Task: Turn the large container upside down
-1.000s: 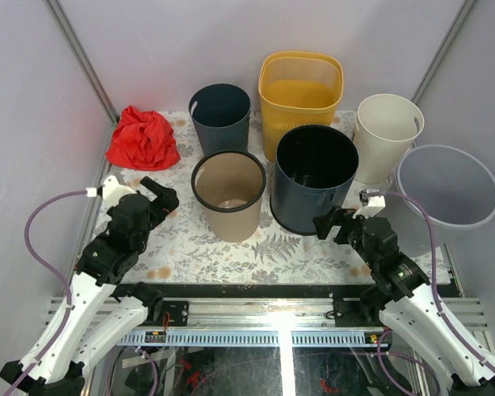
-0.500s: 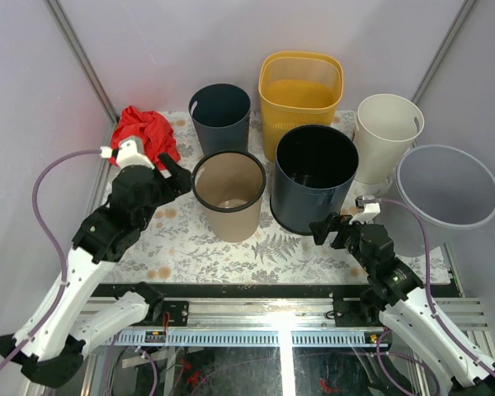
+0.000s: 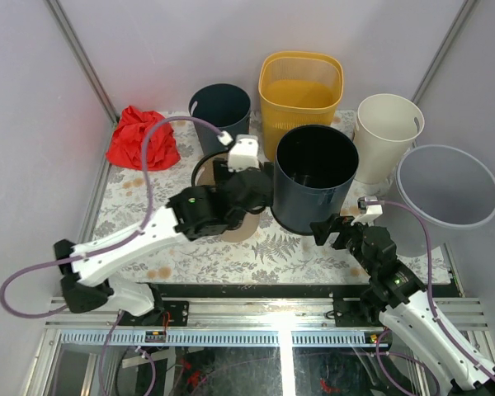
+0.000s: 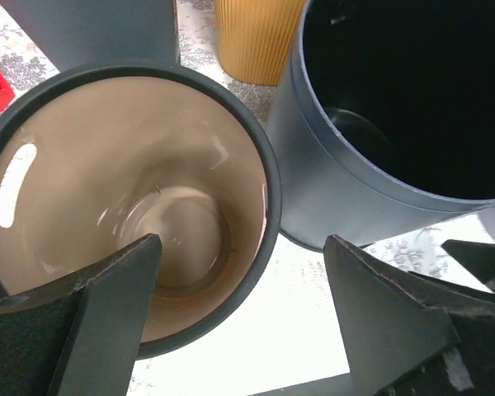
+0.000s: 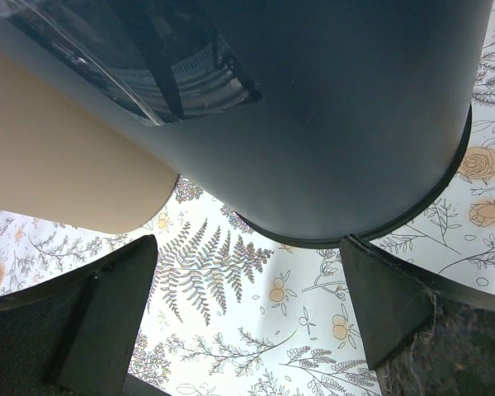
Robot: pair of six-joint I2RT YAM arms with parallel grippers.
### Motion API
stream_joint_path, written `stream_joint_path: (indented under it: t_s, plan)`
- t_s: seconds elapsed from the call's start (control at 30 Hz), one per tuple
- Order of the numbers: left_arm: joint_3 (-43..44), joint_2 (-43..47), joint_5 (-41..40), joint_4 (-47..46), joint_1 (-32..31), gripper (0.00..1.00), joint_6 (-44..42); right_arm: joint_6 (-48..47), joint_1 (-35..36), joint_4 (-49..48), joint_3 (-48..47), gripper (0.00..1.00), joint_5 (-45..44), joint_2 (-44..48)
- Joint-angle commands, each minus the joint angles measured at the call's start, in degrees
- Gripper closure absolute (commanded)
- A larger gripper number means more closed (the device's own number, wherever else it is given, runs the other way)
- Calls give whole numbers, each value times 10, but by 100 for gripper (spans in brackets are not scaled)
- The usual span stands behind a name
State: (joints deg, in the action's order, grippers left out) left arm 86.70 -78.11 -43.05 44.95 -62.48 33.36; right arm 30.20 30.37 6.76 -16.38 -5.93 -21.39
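Left arm [image 3: 140, 239] outstretched toward centre, left pincer [image 4: 243, 247] wide open; right arm [image 3: 396, 285] low, right pincer [image 5: 247, 247] likewise.

Large dark navy container [image 3: 315, 177] upright, mouth open upward; mid-table, just beside tan bin [image 4: 107, 247].

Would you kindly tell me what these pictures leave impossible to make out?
Top view: the left arm covers most of the beige bin.
Right wrist: the dark bin loses its rim past the top edge.
Left wrist: the dark bin's floor is mostly lost in shadow.
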Motion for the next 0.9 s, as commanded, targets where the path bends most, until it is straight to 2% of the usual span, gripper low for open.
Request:
stream_joint_path:
  t_s: [0.0,0.3,0.4,0.5,0.63,0.7,0.77,0.87]
  plan:
    - [34,-47,-73,21,-22,21,-15,3,-2,-28,0,1,3,9]
    - [23,-108,-90,6,-26,28,-17,4,-2,-29,1,1,3,12]
    - [17,-121,-87,-5,-26,41,-21,4,-2,-28,2,1,2,13]
    - [19,-136,-87,-4,-26,50,-23,4,-2,-26,2,1,2,15]
    - [19,-147,-86,-5,-26,53,-23,6,-2,-25,2,1,0,17]
    - [18,-148,-83,-7,-26,62,-22,6,-2,-24,2,1,1,18]
    - [17,-147,-81,-8,-25,76,-23,6,-1,-24,3,1,0,19]
    - [16,-145,-77,-9,-25,84,-21,6,-2,-22,3,1,-1,20]
